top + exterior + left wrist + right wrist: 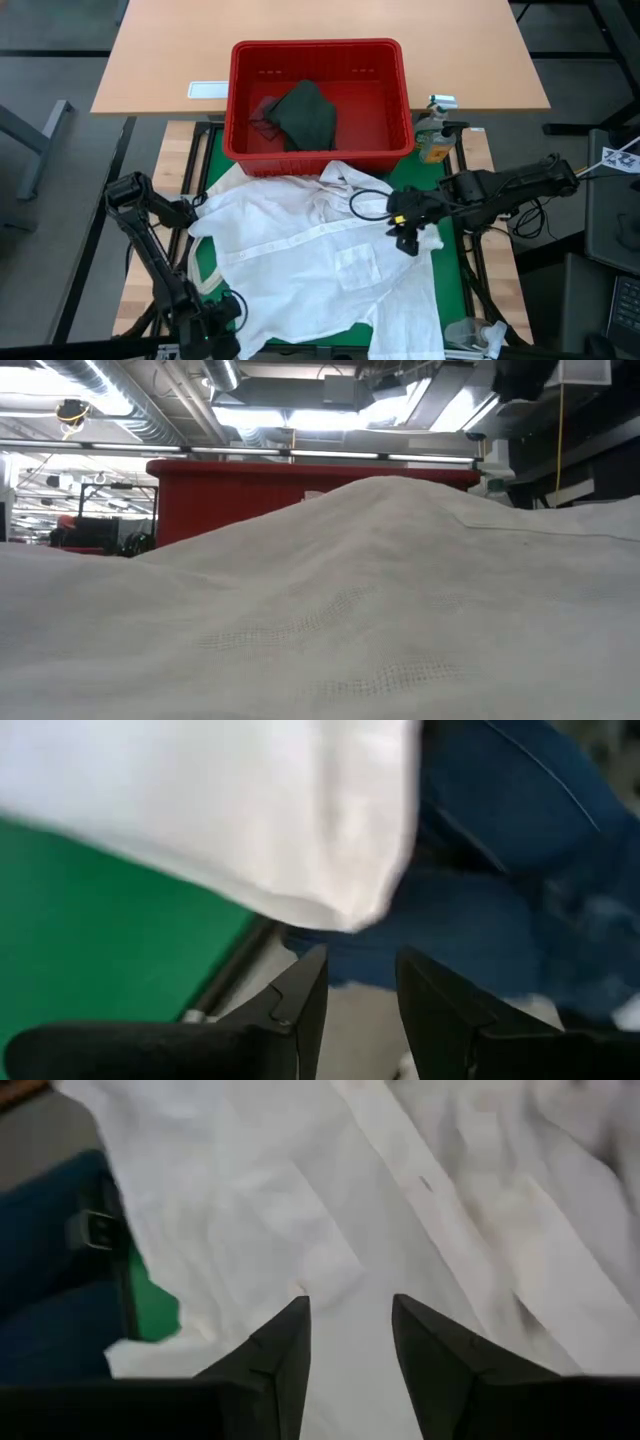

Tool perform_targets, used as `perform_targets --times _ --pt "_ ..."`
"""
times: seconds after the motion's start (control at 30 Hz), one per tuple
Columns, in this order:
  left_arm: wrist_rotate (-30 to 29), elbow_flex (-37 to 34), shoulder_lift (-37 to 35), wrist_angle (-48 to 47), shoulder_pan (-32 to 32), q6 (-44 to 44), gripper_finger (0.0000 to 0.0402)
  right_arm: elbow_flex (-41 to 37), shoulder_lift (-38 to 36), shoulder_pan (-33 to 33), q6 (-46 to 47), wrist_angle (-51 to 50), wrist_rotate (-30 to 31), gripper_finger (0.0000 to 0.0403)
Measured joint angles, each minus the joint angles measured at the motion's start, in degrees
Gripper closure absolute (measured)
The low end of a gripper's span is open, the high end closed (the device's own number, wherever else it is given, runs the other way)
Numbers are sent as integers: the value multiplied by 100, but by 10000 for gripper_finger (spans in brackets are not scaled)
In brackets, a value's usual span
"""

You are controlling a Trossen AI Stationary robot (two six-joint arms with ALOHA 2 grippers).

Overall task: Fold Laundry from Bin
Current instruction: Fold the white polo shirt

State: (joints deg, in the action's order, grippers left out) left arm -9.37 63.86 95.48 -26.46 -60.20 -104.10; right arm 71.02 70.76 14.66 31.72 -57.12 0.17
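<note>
A large white shirt [320, 255] lies spread, front up, on the green mat [452, 285]; in the low view the white shirt [380, 600] fills the foreground. The red bin [318, 60] stands behind it, with a dark green-grey top [308, 115] and a small maroon piece [265, 112] inside. My right gripper [408, 243] hovers open above the shirt's right side, with the white shirt [330, 1200] under its fingers. My left gripper [230, 308] is open at the table's near left, just off the shirt's edge [340, 900], with nothing between its fingers.
A pump bottle [435, 135] stands right of the bin. A light wooden table [160, 60] lies behind the bin. A crumpled pale object [475, 335] sits at the near right corner. Blue cloth [520, 870] shows beyond the table's near edge in the left wrist view.
</note>
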Motion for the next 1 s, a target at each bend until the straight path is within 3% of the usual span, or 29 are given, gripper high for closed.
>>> perform_targets --times 0.3,0.6,0.77,0.87,1.0 --pt "-187 4 448 -1571 0 -1567 288 -66 592 0 -72 393 -128 260" --pt "-767 4 718 -1593 608 -836 288 -66 1202 0 -77 387 -130 260" --pt "-810 4 733 -1598 964 -331 288 -67 1330 0 -255 378 -321 260" --pt "-703 9 802 -1610 1059 -101 289 -67 1340 0 -348 378 -432 260" --pt "-78 18 1085 -1643 1083 -14 299 -68 1340 0 -354 353 -433 260"
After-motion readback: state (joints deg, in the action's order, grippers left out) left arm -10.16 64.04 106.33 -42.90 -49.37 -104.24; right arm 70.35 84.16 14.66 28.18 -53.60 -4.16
